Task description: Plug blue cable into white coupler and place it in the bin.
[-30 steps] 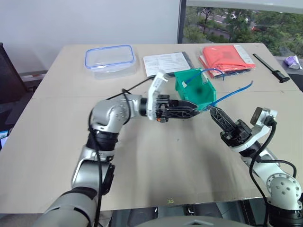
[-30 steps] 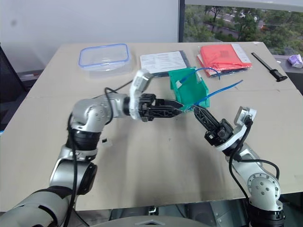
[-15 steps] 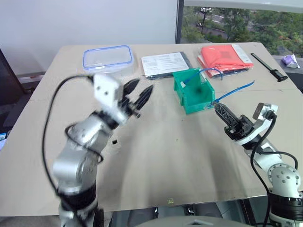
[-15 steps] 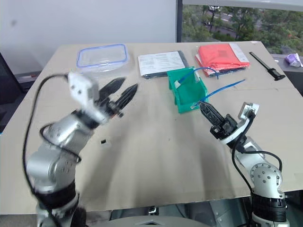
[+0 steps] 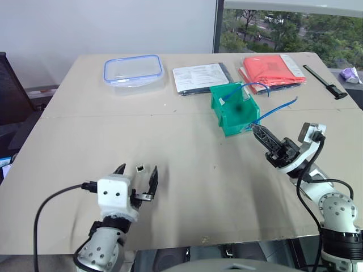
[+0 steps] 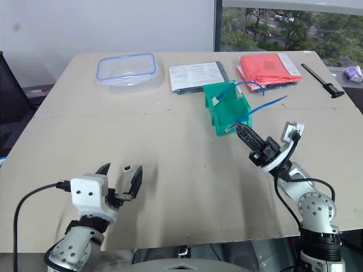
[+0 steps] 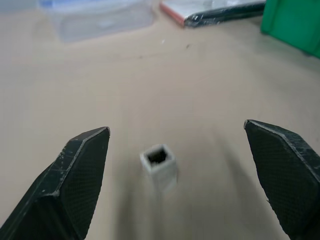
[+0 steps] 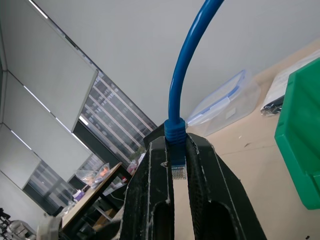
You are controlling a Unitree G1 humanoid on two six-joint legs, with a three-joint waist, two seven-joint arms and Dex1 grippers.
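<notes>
Left gripper (image 5: 136, 180) low over the near table (image 5: 193, 192), fingers spread wide, nothing held; the white coupler (image 7: 159, 161) stands on the table just ahead of the tips, in line with the gap between them, dark socket facing up. Right gripper (image 6: 243, 132) clamped on the plug end of the blue cable (image 5: 278, 109), which arcs away past its tips. The bin (image 5: 235, 110) sits just beside and beyond those tips.

Beige table (image 5: 187, 192) stands before a plain white wall (image 5: 113, 25) — window (image 5: 289, 25) at the right (trees outside).
</notes>
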